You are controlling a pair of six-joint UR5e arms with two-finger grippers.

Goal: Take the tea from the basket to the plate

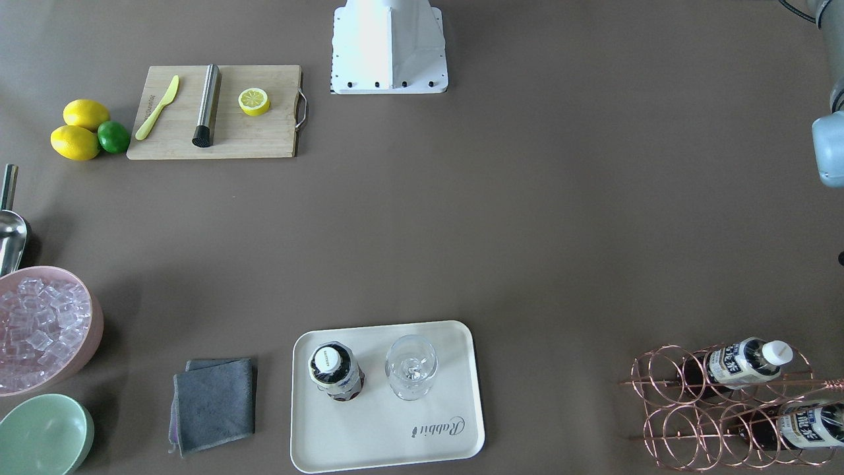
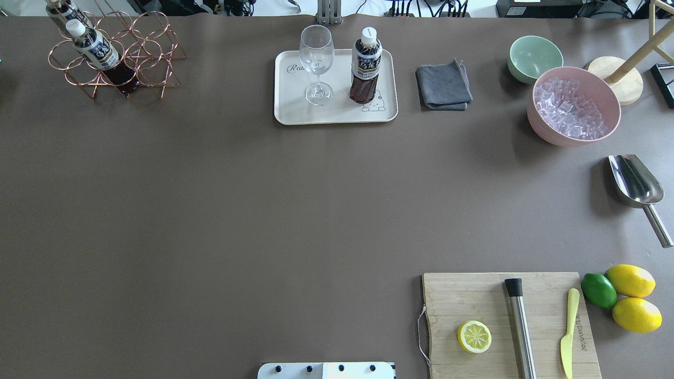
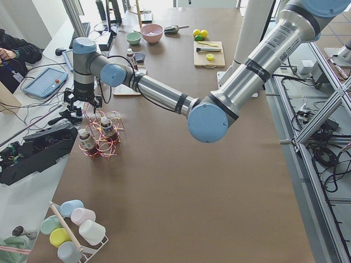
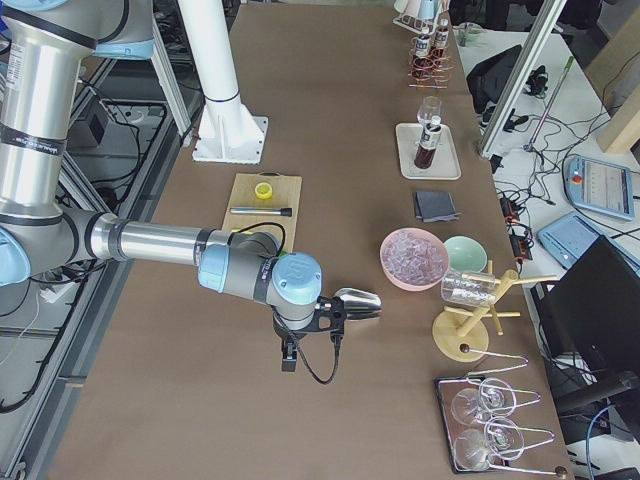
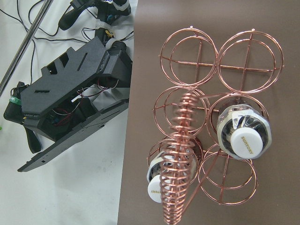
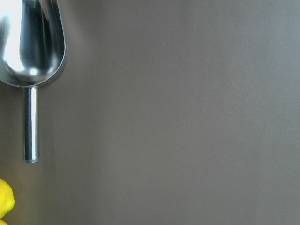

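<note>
Basket (image 5: 180, 140) handle blurred, tea (image 5: 155, 190) behind it — half-hidden

A robotics lab: aluminium framing (image 4: 520, 78), trailing cables (image 3: 19, 118), teach pendant (image 4: 603, 185), an operator (image 3: 13, 52) beside the table (image 3: 192, 192)

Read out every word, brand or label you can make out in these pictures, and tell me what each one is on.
"SUNTORY": on the white cap of a tea bottle standing in the basket.
"Rabbit": script printed on the cream plate.
Tea bottle labels: dark characters, too blurred to read.
Cutting board: an engraved line near the knife, too small to read.
</note>
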